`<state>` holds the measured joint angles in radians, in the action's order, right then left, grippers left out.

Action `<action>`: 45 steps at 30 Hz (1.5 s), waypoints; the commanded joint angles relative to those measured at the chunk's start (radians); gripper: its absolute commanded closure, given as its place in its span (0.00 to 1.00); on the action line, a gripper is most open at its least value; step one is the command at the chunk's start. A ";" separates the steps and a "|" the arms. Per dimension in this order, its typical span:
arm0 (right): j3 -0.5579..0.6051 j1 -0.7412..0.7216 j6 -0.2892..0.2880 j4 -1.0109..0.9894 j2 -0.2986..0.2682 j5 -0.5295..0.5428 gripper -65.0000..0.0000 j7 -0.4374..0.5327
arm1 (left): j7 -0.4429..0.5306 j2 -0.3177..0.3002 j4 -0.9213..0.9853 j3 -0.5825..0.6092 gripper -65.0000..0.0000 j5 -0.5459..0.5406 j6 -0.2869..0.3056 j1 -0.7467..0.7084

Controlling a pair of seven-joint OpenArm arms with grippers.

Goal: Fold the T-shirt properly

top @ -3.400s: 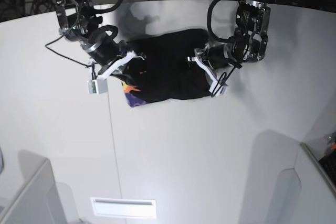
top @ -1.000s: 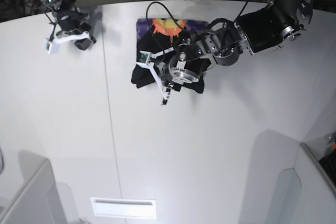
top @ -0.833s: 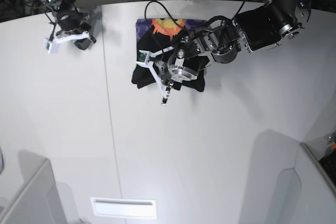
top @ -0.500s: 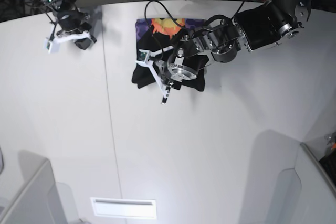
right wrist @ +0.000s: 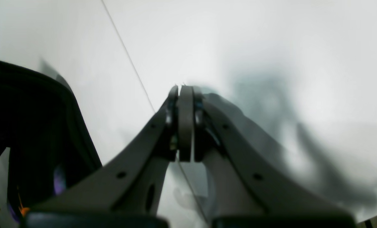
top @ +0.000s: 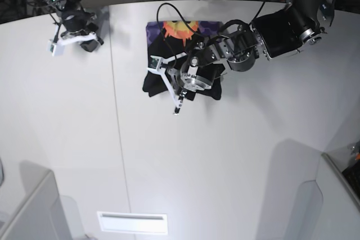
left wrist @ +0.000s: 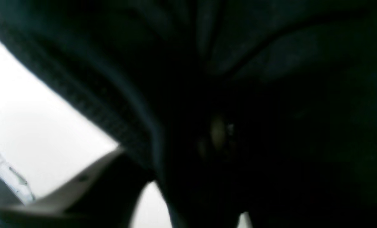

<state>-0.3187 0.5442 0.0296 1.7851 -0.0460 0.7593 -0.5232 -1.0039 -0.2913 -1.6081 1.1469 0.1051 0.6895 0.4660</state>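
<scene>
The T-shirt (top: 157, 85) lies folded at the back middle of the white table (top: 214, 161), black with the purple and orange sun print (top: 183, 27) showing along its far edge. My left gripper (top: 178, 108) lies across the shirt, tips at its near edge, jaws slightly open. In the left wrist view black fabric (left wrist: 239, 79) fills the frame and hides the fingertips; one finger (left wrist: 90, 171) shows at lower left. My right gripper (top: 97, 41) is shut and empty (right wrist: 185, 91) over bare table, left of the shirt (right wrist: 33, 110).
A thin seam (top: 119, 139) runs down the table just left of the shirt. A white slot (top: 132, 223) sits near the front edge. Grey panels stand at the front left (top: 31, 212) and front right (top: 332, 195). Cables lie behind the table.
Since 3.4 s ago the shirt was folded over, print now at the far edge, and my right arm withdrew left. In the last second my left gripper and the shirt's near edge shifted slightly.
</scene>
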 commanded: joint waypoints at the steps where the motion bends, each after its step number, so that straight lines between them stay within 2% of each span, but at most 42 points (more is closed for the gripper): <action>1: -0.001 0.003 -0.009 0.017 -0.005 0.010 1.00 0.015 | -0.008 0.000 -0.011 -0.006 0.60 0.003 0.009 0.023; 5: -0.001 0.003 -0.009 0.017 -0.005 0.010 1.00 0.015 | -0.008 0.014 -0.025 -0.006 0.38 -0.005 0.009 0.050; 8: -0.001 0.003 -0.009 0.017 -0.005 0.010 1.00 0.015 | -0.008 0.019 -0.059 -0.046 0.28 -0.002 0.009 0.056; 12: -0.001 0.003 -0.010 0.017 -0.005 0.010 1.00 0.015 | -0.008 0.036 -0.117 -0.147 0.25 -0.005 0.009 0.064; 17: -0.001 0.003 -0.010 0.019 -0.005 0.010 1.00 0.015 | -0.008 0.034 -0.217 -0.282 0.27 -0.006 0.009 0.058; 19: -0.001 0.010 -0.010 0.025 -0.007 0.009 1.00 0.018 | -0.008 0.033 -0.258 -0.339 0.38 -0.008 0.009 0.040; 21: -0.001 0.023 -0.012 0.046 -0.010 0.006 1.00 0.021 | -0.008 0.025 -0.295 -0.430 0.68 -0.008 0.009 -0.026; 22: -0.001 0.029 -0.012 0.063 -0.013 -0.004 1.00 0.021 | -0.007 0.020 -0.317 -0.488 0.89 -0.008 0.009 -0.065; 23: -0.001 0.038 -0.012 0.086 -0.013 -0.024 1.00 0.021 | -0.003 0.020 -0.332 -0.534 1.00 -0.008 0.009 -0.106; 28: 0.033 0.096 -0.012 0.232 -0.005 -0.215 1.00 0.022 | 0.024 0.019 -0.378 -0.741 1.00 -0.008 0.009 -0.270; 31: 0.097 0.135 -0.012 0.249 -0.016 -0.284 1.00 0.056 | 0.156 -0.015 -0.383 -0.842 1.00 -0.008 0.009 -0.378; 34: 0.160 0.201 -0.012 0.249 -0.028 -0.389 1.00 0.128 | 0.368 -0.078 -0.384 -0.956 1.00 -0.008 0.009 -0.525; 37: 0.206 0.268 -0.012 0.249 -0.028 -0.512 1.00 0.223 | 0.554 -0.113 -0.380 -1.059 1.00 -0.011 0.009 -0.669; 39: 0.226 0.316 -0.012 0.247 -0.019 -0.620 1.00 0.298 | 0.667 -0.138 -0.378 -1.140 1.00 -0.063 0.009 -0.777; 41: 0.244 0.357 -0.010 0.247 -0.010 -0.709 1.00 0.346 | 0.753 -0.162 -0.377 -1.223 1.00 -0.160 0.009 -0.873; 43: 0.241 0.391 -0.010 0.247 0.008 -0.754 1.00 0.369 | 0.817 -0.174 -0.375 -1.290 1.00 -0.245 0.009 -0.955; 45: 0.244 0.416 -0.010 0.247 0.011 -0.785 1.00 0.380 | 0.876 -0.179 -0.375 -1.347 1.00 -0.281 0.009 -1.033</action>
<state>-0.0715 0.9497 0.0143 2.0155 -0.0296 -0.0170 -0.1719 -0.1558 -0.4633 -1.9656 -0.1989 -0.1539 0.6922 -0.5659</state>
